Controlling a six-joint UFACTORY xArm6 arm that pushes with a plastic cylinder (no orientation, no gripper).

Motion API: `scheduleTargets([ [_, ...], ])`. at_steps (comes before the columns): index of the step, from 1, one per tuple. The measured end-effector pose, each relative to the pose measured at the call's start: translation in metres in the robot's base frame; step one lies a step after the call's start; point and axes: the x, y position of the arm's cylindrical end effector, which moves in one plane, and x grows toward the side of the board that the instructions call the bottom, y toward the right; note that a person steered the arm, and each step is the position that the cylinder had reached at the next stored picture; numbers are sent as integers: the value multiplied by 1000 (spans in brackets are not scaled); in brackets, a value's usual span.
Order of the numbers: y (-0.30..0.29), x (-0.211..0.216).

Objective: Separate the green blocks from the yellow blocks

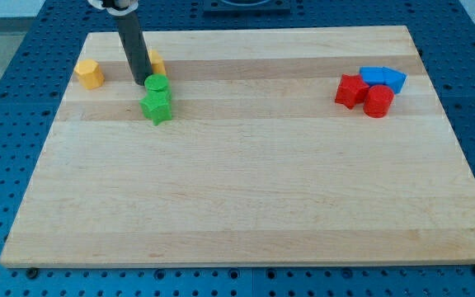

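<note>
In the camera view, a pale wooden surface (246, 190) lies on a blue perforated base (7, 49). The end effector is a straight dark rod with no jaws to spread or press together, so it pinches nothing. It comes down from the view's top near the surface's top-left corner, and the tip (141, 82) rests on the wood just to the left of the green cylinder (156, 83), very near it; whether the two touch cannot be told.

The green cylinder sits directly above the green star-shaped block (157, 106), and the two appear to touch. Just beyond the rod, toward the top edge, a yellow block (156, 62) is partly hidden by the rod, so its shape cannot be made out; it stands near the green cylinder. A second yellow block (90, 73), with angled faces, stands well apart to the left, close to the left edge.

Near the right edge, a separate cluster holds a red star-shaped block (351, 91), a red cylinder (378, 101) and two blue blocks (383, 78), packed together.
</note>
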Motion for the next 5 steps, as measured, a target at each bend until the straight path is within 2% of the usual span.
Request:
scheduleTargets([
  [2, 26, -9],
  [4, 154, -33],
  [5, 196, -79],
])
